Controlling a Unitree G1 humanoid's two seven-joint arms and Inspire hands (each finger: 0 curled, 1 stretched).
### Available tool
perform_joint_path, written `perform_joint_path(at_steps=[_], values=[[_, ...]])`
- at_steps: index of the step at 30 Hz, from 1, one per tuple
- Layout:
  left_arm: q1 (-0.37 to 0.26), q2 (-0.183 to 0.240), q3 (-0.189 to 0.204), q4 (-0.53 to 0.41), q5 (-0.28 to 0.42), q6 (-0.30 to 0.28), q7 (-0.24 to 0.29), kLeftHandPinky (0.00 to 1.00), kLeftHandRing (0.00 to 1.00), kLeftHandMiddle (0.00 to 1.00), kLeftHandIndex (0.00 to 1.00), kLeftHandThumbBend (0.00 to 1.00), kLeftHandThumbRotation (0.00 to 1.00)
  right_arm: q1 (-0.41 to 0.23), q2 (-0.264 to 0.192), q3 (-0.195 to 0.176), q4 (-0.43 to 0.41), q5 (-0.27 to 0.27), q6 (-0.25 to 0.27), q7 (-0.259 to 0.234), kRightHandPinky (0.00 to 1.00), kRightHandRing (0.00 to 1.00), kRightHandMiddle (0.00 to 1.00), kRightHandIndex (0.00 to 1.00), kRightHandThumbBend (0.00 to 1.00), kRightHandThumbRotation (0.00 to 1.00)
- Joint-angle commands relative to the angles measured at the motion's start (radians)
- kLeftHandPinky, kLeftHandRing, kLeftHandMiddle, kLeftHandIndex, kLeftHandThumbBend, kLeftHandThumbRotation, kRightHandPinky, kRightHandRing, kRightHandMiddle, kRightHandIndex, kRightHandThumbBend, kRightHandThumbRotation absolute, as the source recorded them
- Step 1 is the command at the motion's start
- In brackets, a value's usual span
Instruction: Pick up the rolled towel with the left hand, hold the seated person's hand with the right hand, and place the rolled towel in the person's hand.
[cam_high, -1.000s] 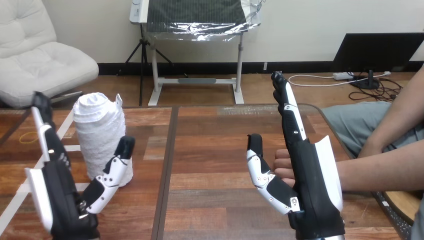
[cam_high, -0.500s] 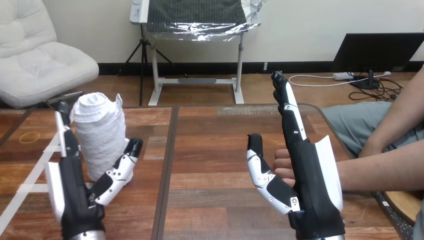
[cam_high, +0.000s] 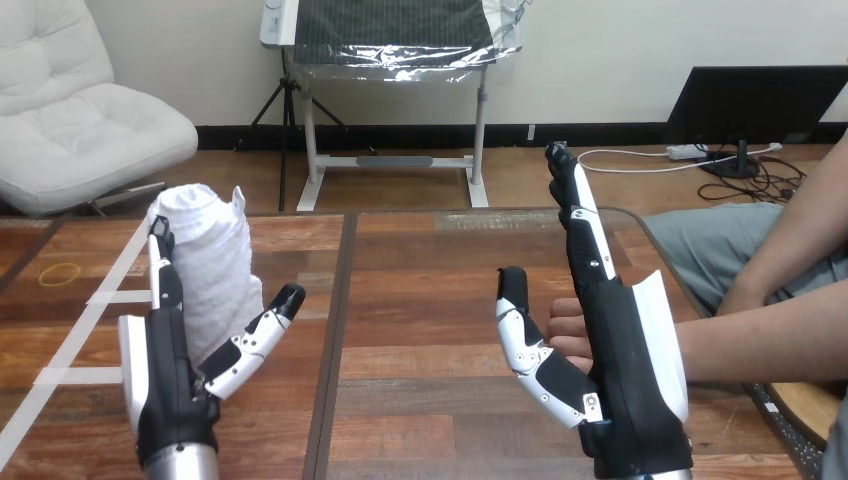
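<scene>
Towel roll, 1 item: the rolled towel (cam_high: 215, 260) stands upright near the table's (cam_high: 420, 300) left edge, toward the far side. Left hand (cam_high: 165, 380) is spread, with its fingers straight and raised along the towel's left side and its thumb angled out in front of the towel's base (contact cannot be confirmed). Right hand (cam_high: 620, 370) stands near the right edge, fingers straight and upright, thumb apart. The person's hand (cam_high: 565, 332) reaches in from the right edge and lies between that thumb and those fingers, with nothing curled round it.
</scene>
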Motion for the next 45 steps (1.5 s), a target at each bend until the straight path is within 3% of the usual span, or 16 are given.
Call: perform_joint_path(at_steps=[1,11,17,30,45], values=[[-0.104,0.030,-0.001,0.037,0.001,0.041,-0.008,1.00,1.00,1.00,1.00,0.87,0.37,-0.061,0.021,-0.021,-0.009,-0.003,-0.014,0.000,1.00,1.00,1.00,1.00,0.00,0.00],[-0.165,0.042,-0.001,0.110,-0.023,0.062,-0.005,1.00,1.00,1.00,1.00,0.89,0.39,-0.057,0.022,-0.028,-0.008,0.008,-0.011,0.005,1.00,1.00,1.00,1.00,0.00,0.00],[-0.211,0.052,0.004,0.180,-0.020,0.064,0.027,1.00,1.00,1.00,1.00,0.90,0.41,-0.056,0.021,-0.031,-0.011,0.002,-0.008,0.006,1.00,1.00,1.00,1.00,0.00,0.00],[-0.285,0.071,0.020,0.335,-0.032,-0.020,0.092,1.00,1.00,1.00,1.00,0.92,0.42,-0.055,0.024,-0.036,-0.016,0.010,0.000,0.014,1.00,1.00,1.00,1.00,0.00,0.00],[-0.298,0.067,0.039,0.420,-0.069,-0.139,0.121,1.00,1.00,1.00,1.00,0.91,0.45,-0.064,0.020,-0.045,-0.021,0.009,0.000,0.032,1.00,1.00,1.00,1.00,0.00,0.00]])
